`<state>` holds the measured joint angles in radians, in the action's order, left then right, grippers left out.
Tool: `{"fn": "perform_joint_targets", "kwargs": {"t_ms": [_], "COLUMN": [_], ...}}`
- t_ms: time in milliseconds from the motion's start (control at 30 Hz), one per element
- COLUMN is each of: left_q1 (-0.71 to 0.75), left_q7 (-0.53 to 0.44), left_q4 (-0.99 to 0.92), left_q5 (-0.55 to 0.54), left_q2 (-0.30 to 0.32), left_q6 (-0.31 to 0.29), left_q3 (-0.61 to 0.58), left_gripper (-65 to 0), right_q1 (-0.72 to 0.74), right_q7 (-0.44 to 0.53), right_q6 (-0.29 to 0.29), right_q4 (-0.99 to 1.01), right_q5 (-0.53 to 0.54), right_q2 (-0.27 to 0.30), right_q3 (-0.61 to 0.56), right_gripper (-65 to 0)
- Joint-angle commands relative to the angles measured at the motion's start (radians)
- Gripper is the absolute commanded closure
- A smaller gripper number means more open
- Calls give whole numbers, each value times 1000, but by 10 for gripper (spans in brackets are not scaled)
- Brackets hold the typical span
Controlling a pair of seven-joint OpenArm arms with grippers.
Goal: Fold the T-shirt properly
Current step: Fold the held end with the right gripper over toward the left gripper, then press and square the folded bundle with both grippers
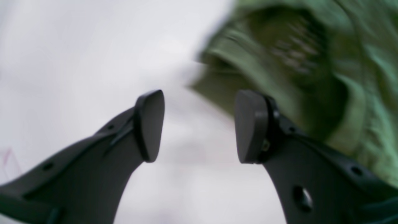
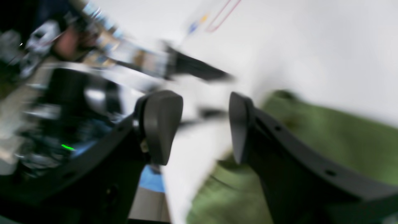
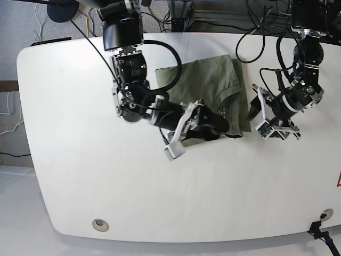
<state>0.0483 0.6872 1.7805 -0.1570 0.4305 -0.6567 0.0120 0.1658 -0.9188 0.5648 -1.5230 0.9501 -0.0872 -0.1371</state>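
White counter fills your base view, with black cables trailing along its far edge. You have the T-shirt lying folded near the far middle, its collar toward the left gripper. Those jaws stand well apart, empty, just beside the cloth. Your right gripper sits over the shirt's near edge, jaws parted, gripping nothing. No label is readable through the blur.
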Motion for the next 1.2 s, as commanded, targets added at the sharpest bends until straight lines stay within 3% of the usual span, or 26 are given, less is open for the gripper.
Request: {"fn": "perform_joint_targets", "kwargs": {"t_ms": [0, 167, 300, 433, 500, 700, 767, 967, 1100, 1167], "left_q1": [-38, -35, 72, 169, 201, 276, 281, 247, 170, 121], "left_q7": [-21, -22, -24, -24, -24, -22, -22, -21, -21, -21], "left_q4": [52, 86, 164, 196, 195, 184, 155, 12, -121, -195], "left_q5": [-6, -11, -13, -13, -10, -5, -5, -5, -2, 41], "left_q2": [17, 8, -84, -203, -227, -230, -227, -204, -195, -180], "left_q6": [2, 2, 2, 2, 2, 7, 8, 7, 7, 5], "left_q3": [56, 161, 158, 148, 118, -2, -16, -19, -19, -20], "left_gripper": [-335, -335, -332, -212, -160, -135, -135, -135, -136, -136], "right_q1": [18, 61, 65, 76, 82, 91, 91, 88, 47, 18], "right_q7": [11, 28, 88, 99, 103, 188, 267, 450, 528, 547], "right_q6": [8, 7, 7, 13, 14, 14, 14, 14, 10, 10], "right_q4": [-17, -12, -12, -9, -9, 52, 108, 309, 358, 353], "right_q5": [19, 5, -151, -340, -438, -670, -713, -753, -751, -747], "right_q2": [27, 111, 119, 76, 54, -10, -12, 17, 56, 80], "right_q3": [27, 44, 44, 43, 43, 43, 43, 43, 43, 43], "right_gripper": [-287, -285, -285, -285, -285, -284, -284, -283, -282, -250]}}
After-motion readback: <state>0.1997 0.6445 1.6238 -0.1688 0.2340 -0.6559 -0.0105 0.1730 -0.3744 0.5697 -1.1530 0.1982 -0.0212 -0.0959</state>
